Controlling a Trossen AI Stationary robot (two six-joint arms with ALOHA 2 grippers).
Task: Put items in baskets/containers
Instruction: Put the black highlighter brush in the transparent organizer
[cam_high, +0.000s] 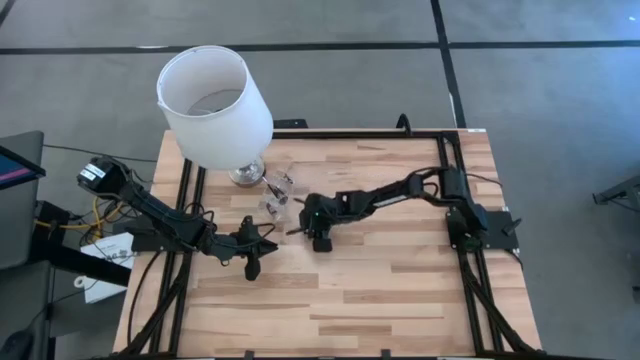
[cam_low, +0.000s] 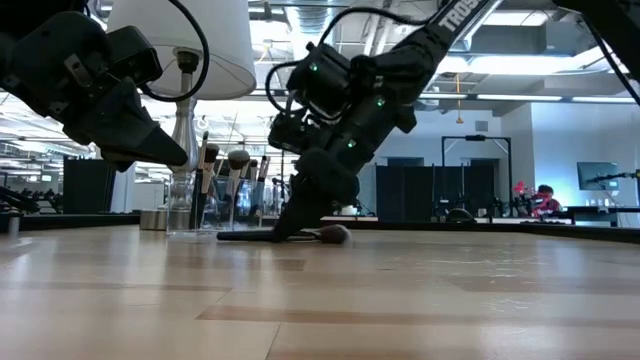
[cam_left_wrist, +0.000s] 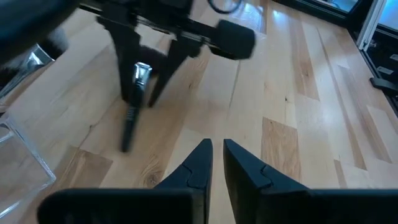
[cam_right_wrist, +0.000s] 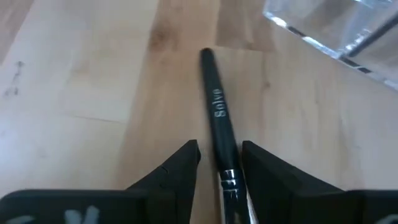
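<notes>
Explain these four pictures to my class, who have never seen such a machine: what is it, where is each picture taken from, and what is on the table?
It is a robot with two dark arms at a wooden table, each ending in a two-finger gripper. One picture looks straight down, one looks level across the tabletop, and two come from cameras on the arms' wrists.

On the table stand a lamp with a white shade and a small clear cup holding makeup brushes. One more makeup brush lies flat on the wood.

The right gripper is down at the table, its fingers either side of that brush's handle and not yet closed on it. The left gripper waits nearby, above the table, nearly closed and holding nothing.
</notes>
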